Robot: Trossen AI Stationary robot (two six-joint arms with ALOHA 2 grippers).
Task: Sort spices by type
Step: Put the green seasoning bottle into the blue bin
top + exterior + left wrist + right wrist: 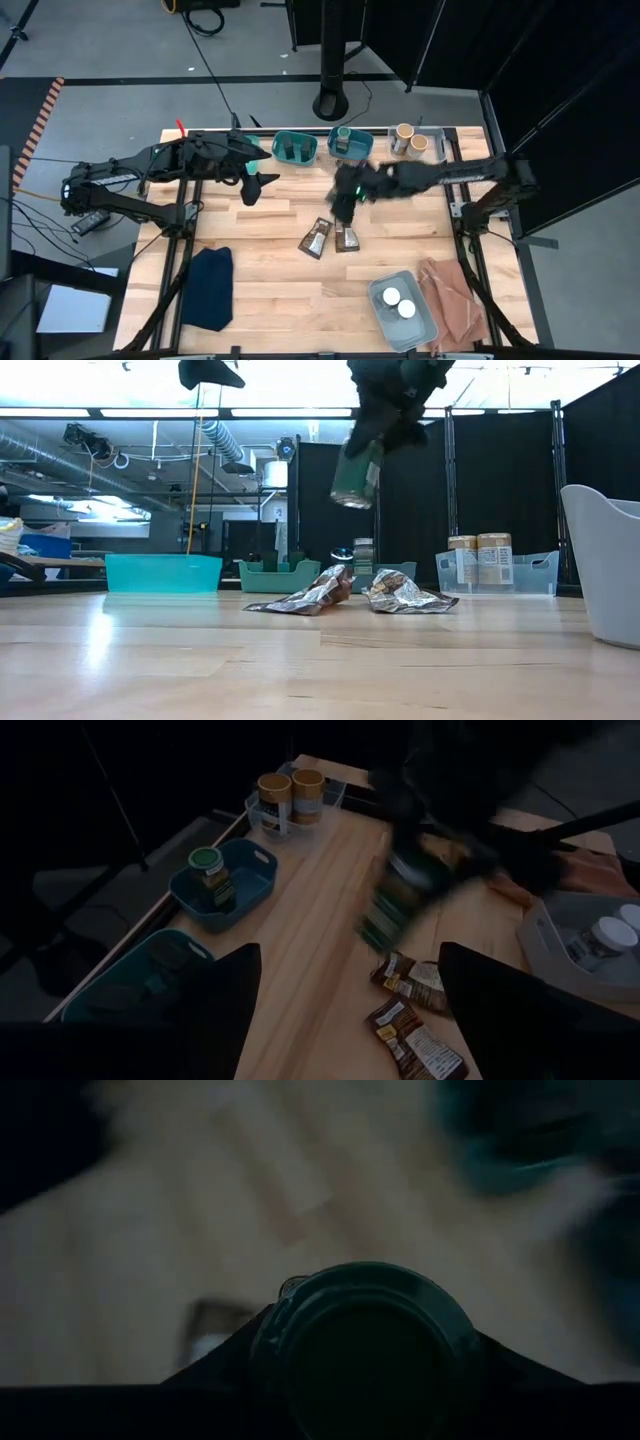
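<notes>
My right gripper [345,200] is shut on a green-lidded jar [357,475], held high above the table's middle. Below it, two brown foil packets [318,238] [347,238] lie flat on the wood. Another green-lidded jar [208,875] stands in the blue bin [362,152] at the far edge. Black jars stand in the teal bin [295,148], tan-topped jars [412,142] in the clear bin, and white-lidded jars [398,302] in the grey bin. My left gripper [255,188] hangs open over the table's far left, holding nothing. My right gripper pinches the green-lidded jar between its two fingers at the lid end [365,1330], one finger on each side. The fingers slant down from above. The jar hangs tilted below them, its base [350,500] clear of the table.
A dark blue cloth [210,285] lies at the near left and a crumpled brown sheet [455,305] at the near right, beside the grey bin [425,325]. Bare wood stretches between the packets and the near edge.
</notes>
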